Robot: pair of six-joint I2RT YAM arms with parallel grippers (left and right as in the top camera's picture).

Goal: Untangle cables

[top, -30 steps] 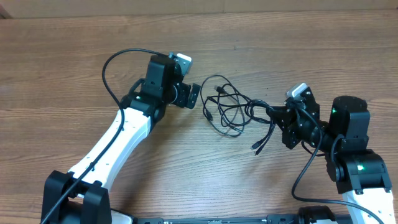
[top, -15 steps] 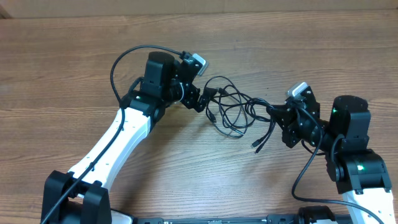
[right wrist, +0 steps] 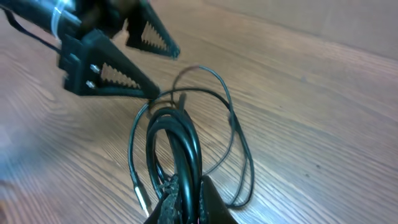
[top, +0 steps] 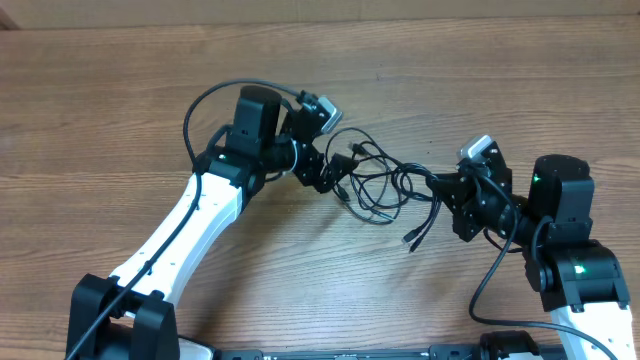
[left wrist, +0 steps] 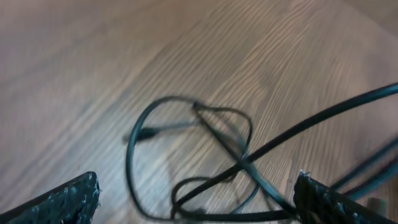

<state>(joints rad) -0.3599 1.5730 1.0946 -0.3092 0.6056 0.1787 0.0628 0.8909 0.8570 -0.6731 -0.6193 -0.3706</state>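
The right hand point(top: 446, 190) sits nearest the robot's side of the wooden worktop point(top: 120, 100), its fingers pressed together and pinching a thick bundle of the cables point(top: 375, 180). In the right wrist view the bundle runs straight up out of that hand point(right wrist: 183, 202). Just below it, a loose plug end point(top: 411, 240) hangs in the air. The cables spread leftward from the grip in overlapping black loops hanging above the worktop between the two arms. At the far left edge of the tangle is the left hand point(top: 335, 170), fingers spread wide and tilted down over the outer loops. In the left wrist view, strands cross between its serrated fingers point(left wrist: 62, 199). Whether they touch the fingers cannot be told.
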